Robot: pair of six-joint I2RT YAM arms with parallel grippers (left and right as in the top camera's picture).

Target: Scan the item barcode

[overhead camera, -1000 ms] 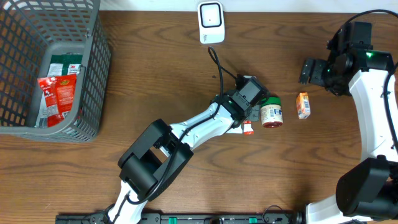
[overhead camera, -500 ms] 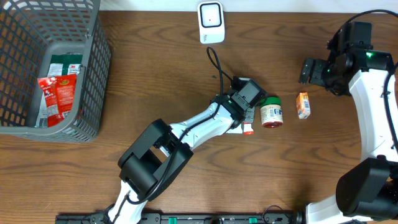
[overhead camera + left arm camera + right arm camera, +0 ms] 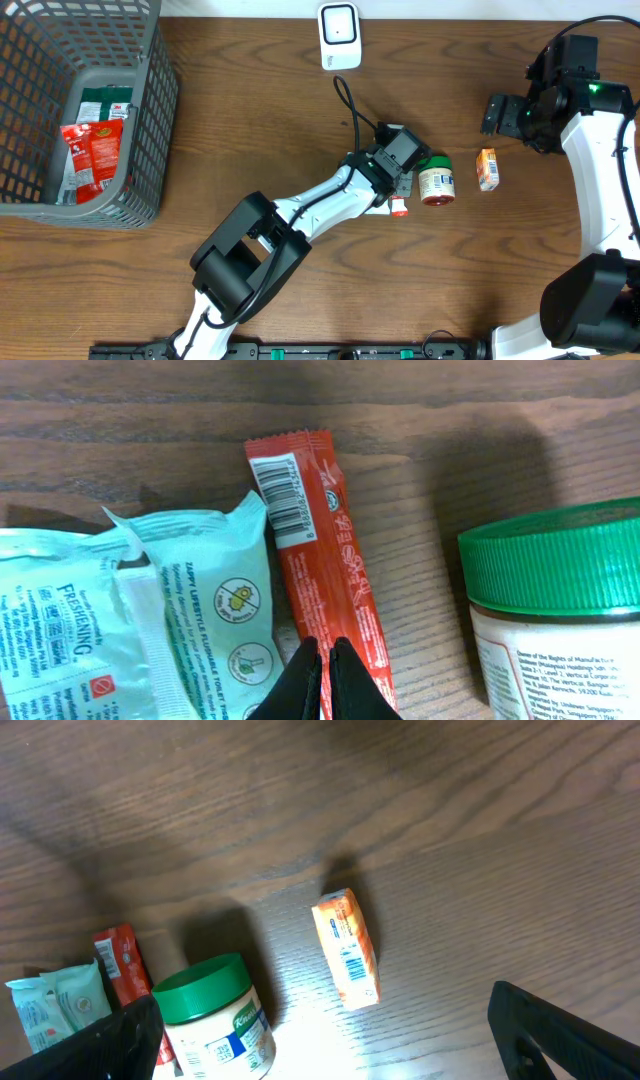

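Observation:
A red stick packet (image 3: 325,550) lies flat on the wooden table, its barcode facing up at the far end. My left gripper (image 3: 322,645) is shut, its fingertips pressed together just over the packet's near end, beside a pale green wipes pack (image 3: 150,620). I see nothing pinched between them. From overhead the left wrist (image 3: 402,155) covers most of the packet (image 3: 398,207). The white scanner (image 3: 338,35) stands at the table's far edge. My right gripper (image 3: 322,1000) hangs open and empty, high over the right side (image 3: 497,112).
A green-lidded jar (image 3: 436,183) lies just right of the packet, and a small orange box (image 3: 487,169) sits further right. A grey basket (image 3: 150,120) holding packets stands at the far left. A black cable (image 3: 345,100) runs along the left arm toward the left wrist.

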